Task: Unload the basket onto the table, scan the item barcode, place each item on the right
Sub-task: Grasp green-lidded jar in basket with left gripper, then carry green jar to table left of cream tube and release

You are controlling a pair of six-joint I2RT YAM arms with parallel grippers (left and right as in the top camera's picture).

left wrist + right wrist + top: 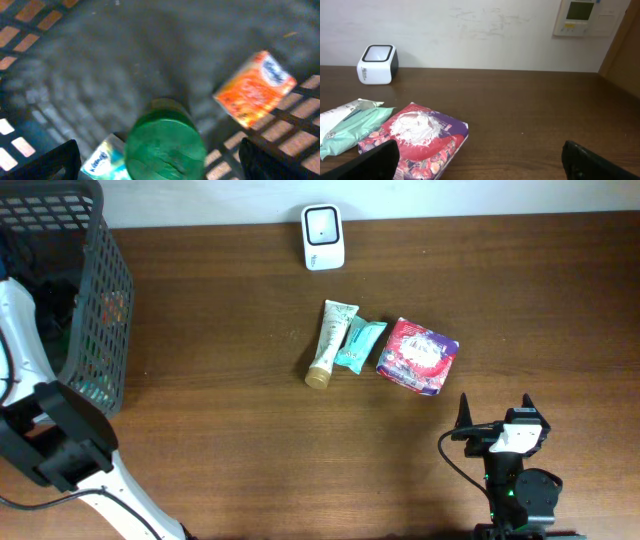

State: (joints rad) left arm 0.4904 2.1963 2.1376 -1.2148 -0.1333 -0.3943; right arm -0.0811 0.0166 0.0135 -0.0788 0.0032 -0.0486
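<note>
The white barcode scanner (323, 237) stands at the table's far edge and also shows far left in the right wrist view (377, 63). My left gripper (159, 152) is open inside the grey basket (100, 290), its fingers either side of a green-capped bottle (165, 145) without touching it. An orange packet (255, 87) and a tissue pack (102, 162) lie beside the bottle. My right gripper (495, 408) hangs open and empty near the front edge, just short of a red-and-purple packet (418, 356). Left of that packet lie a teal packet (358, 345) and a white tube (331, 343).
The basket's mesh wall (30, 20) surrounds my left gripper. In the right wrist view the red-and-purple packet (420, 140) lies close by my left finger, with bare wood to its right. A wall panel (582, 17) hangs behind the table.
</note>
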